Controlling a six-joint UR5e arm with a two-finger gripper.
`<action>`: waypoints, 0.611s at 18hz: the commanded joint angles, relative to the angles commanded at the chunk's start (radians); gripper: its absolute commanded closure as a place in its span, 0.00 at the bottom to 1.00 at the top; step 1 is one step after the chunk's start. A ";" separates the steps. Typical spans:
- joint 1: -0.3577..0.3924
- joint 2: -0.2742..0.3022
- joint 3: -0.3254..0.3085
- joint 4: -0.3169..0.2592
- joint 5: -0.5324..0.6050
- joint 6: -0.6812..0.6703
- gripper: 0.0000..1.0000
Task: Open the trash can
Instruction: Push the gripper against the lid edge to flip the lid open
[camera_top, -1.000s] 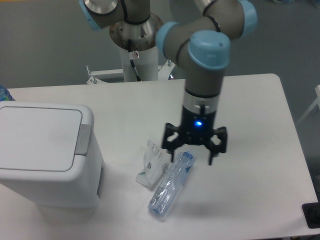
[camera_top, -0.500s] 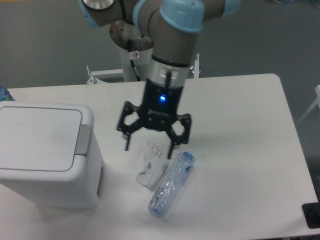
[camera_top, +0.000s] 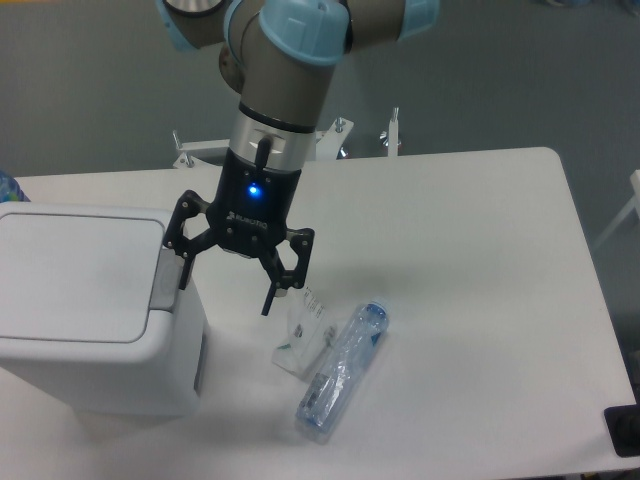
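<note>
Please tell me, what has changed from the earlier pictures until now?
The open gripper moved left across the table, from above the plastic bottle toward the trash can; one finger is now near its grey button strip. It grasped nothing. Lid shut; bottle and packet unmoved.

One white trash can sits at the left of the frame, with one table under everything. Lower centre lie one clear plastic bottle and one crumpled white wrapper. One robot arm carries one gripper.
</note>
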 joint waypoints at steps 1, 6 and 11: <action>0.000 0.000 -0.003 0.000 0.002 -0.002 0.00; -0.002 -0.005 -0.006 0.000 0.006 -0.003 0.00; -0.018 -0.006 -0.026 0.000 0.005 -0.002 0.00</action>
